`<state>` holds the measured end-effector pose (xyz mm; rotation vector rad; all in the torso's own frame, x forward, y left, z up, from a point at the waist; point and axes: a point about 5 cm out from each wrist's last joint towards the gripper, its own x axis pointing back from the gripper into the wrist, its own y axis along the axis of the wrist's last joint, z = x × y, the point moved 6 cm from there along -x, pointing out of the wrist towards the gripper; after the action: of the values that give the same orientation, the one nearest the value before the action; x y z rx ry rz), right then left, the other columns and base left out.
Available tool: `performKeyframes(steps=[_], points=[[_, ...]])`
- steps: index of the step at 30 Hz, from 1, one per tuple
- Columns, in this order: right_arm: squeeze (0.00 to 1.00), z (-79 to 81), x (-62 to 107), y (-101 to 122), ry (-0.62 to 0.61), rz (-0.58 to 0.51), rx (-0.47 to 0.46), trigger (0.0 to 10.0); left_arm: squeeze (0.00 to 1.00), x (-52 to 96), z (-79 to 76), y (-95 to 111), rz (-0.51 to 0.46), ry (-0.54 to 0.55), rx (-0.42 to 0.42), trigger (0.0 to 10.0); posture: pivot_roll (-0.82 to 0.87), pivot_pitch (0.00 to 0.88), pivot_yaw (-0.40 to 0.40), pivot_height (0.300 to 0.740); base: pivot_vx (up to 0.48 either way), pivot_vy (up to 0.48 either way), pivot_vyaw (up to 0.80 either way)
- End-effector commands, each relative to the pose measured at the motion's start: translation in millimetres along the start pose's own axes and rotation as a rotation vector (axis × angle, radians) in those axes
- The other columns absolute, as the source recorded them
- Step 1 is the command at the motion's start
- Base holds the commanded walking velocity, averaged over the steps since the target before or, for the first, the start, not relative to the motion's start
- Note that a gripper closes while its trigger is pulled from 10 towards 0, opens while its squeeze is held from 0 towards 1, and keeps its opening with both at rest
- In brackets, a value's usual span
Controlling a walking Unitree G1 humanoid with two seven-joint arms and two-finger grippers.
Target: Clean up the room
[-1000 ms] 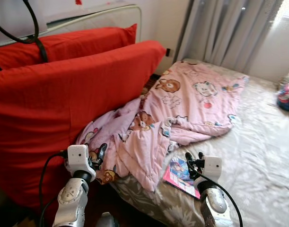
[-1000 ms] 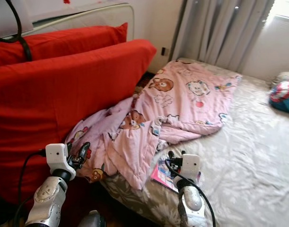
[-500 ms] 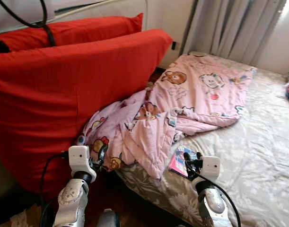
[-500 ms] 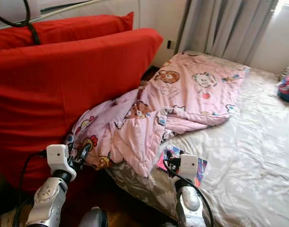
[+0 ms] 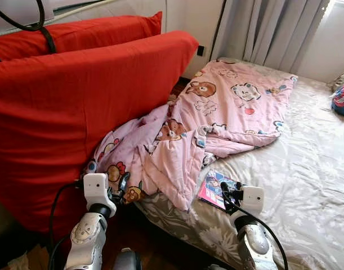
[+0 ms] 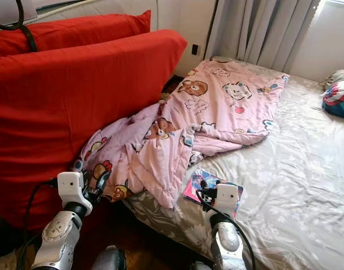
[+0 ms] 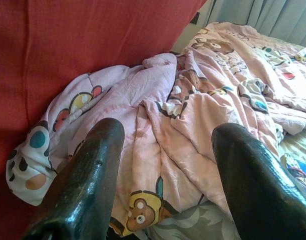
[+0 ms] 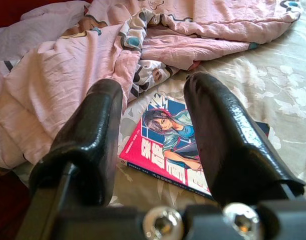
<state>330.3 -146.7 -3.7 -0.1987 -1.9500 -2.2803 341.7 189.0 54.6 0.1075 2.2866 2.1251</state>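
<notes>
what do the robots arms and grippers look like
Both arms are silver with rounded joint housings. Each ends in a white boxy wrist block with a black cable looping off it. The left gripper and right gripper each have two long, glossy black fingers.

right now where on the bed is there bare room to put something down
The widest free patch is the grey floral sheet to the right of the pink blanket, reaching toward the curtains. The near-left bed corner is crowded: blanket bunched against the red cushion, with a comic book beside its edge, ahead of the right tool.
</notes>
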Motion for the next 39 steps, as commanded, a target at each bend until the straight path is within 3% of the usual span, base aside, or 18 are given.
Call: performKeyframes(steps=[1,6,21,39], points=[[0.00,-1.8,-0.9,-3,-0.008,0.025,0.006,10.0,0.00,-0.2,-4.1,0,0.007,-0.015,-0.008,10.0,0.01,0.039,-0.074,0.641,0.000,0.000,0.00],[0.00,0.2,-0.8,1,-0.006,-0.006,0.002,10.0,0.00,0.2,-3.3,0,0.008,-0.014,-0.010,10.0,0.01,0.039,-0.074,0.612,0.000,0.000,0.00],[0.00,-1.4,-0.6,0,-0.014,0.002,-0.004,10.0,0.00,0.7,-2.5,-1,0.014,-0.017,-0.018,10.0,0.01,0.039,-0.071,0.612,0.000,0.000,0.00],[0.00,8.2,-1.4,-1,0.034,0.006,0.000,10.0,0.00,-1.1,-5.3,0,0.011,-0.030,-0.028,10.0,0.01,0.028,-0.070,0.612,0.027,0.000,0.00]])
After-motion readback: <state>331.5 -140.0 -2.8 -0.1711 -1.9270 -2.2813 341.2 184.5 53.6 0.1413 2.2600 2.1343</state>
